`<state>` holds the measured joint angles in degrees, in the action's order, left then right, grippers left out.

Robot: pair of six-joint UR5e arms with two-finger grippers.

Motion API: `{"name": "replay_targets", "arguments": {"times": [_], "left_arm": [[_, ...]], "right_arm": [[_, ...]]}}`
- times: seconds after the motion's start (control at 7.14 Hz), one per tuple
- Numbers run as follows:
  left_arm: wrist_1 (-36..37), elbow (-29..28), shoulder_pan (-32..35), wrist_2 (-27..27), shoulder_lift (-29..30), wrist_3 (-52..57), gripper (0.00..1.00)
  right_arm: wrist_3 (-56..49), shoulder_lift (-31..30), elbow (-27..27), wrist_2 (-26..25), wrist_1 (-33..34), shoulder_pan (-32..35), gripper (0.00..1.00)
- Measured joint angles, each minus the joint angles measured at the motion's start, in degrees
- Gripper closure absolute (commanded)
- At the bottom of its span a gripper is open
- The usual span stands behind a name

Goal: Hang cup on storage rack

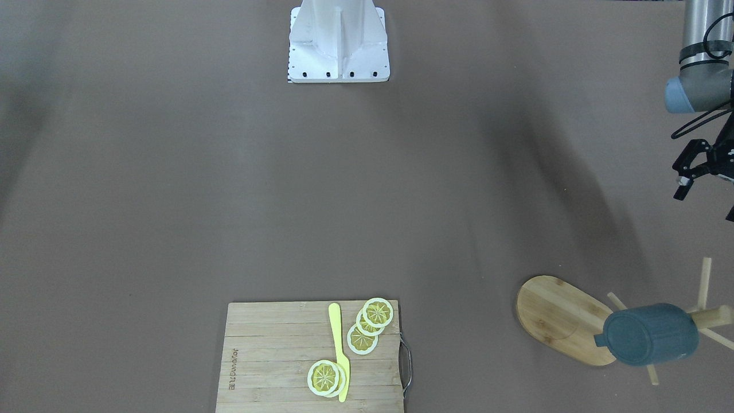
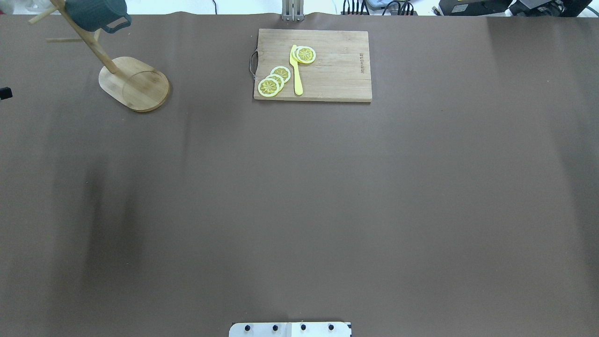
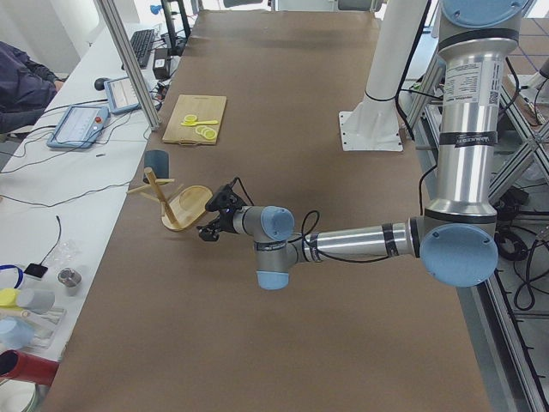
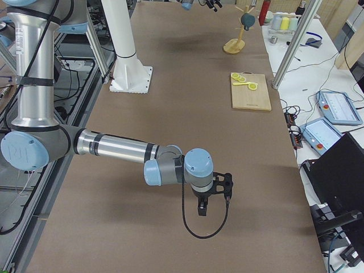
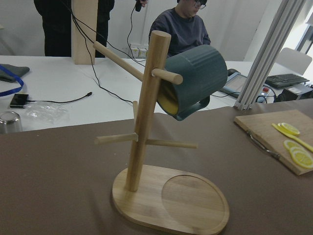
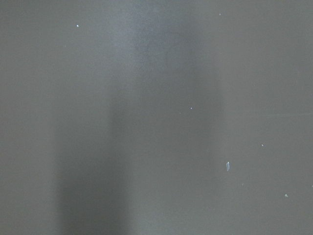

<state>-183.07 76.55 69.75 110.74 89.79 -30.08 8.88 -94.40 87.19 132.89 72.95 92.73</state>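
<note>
Left gripper (image 1: 705, 202) slanted downward, jaws apart, near the cup (image 1: 651, 334) on storage rack (image 1: 553, 312)

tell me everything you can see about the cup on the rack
The cup is a small dark slate-blue mug with ribbed sides, ceramic by the look of it, and a yellow-olive inside showing at its rim. It hangs high on the storage rack, tipped on its side with the mouth toward the central post and the flat bottom pointing away. Its loop handle sits on the underside. Only the rack touches it, up among the top pegs; exactly how it catches there is hidden.
</note>
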Motion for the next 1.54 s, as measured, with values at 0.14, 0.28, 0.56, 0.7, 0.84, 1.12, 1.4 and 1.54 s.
{"name": "replay_targets", "arguments": {"times": [0.14, 0.28, 0.56, 0.7, 0.84, 1.12, 1.4, 1.54], "left_arm": [[4.53, 0.00, 2.65, -0.02, 0.01, 9.31, 0.01], [8.91, 0.00, 5.46, -0.12, 0.05, 18.10, 0.01], [17.64, 0.03, 11.33, -0.42, 0.47, 33.57, 0.01], [23.04, 0.66, 13.82, -0.42, 0.86, 39.62, 0.01], [30.10, 2.76, 15.35, -0.31, 1.17, 43.61, 0.01], [48.88, 11.71, 16.50, -0.01, 0.75, 46.01, 0.01], [71.01, 20.43, 17.26, 3.34, 0.95, 45.77, 0.01], [77.97, 21.88, 18.10, 6.05, 1.07, 45.08, 0.01]], "right_arm": [[0.00, 0.00, 0.00, 0.00, 0.00, 0.00, 0.00], [0.00, 0.00, -0.02, 0.00, 0.00, 0.00, 0.00], [0.00, 0.00, -0.04, 0.00, 0.00, 0.07, 0.00], [-0.02, -0.07, -0.04, 0.00, -0.02, 0.07, 0.00], [-0.06, -0.18, -0.03, 0.00, -0.05, 0.06, 0.00], [-0.08, -0.35, 0.00, 0.00, -0.08, 0.06, 0.00], [-0.09, -0.64, 0.00, 0.00, -0.14, 0.08, 0.00], [-0.09, -0.73, 0.00, -0.02, -0.15, 0.08, 0.00]]}}
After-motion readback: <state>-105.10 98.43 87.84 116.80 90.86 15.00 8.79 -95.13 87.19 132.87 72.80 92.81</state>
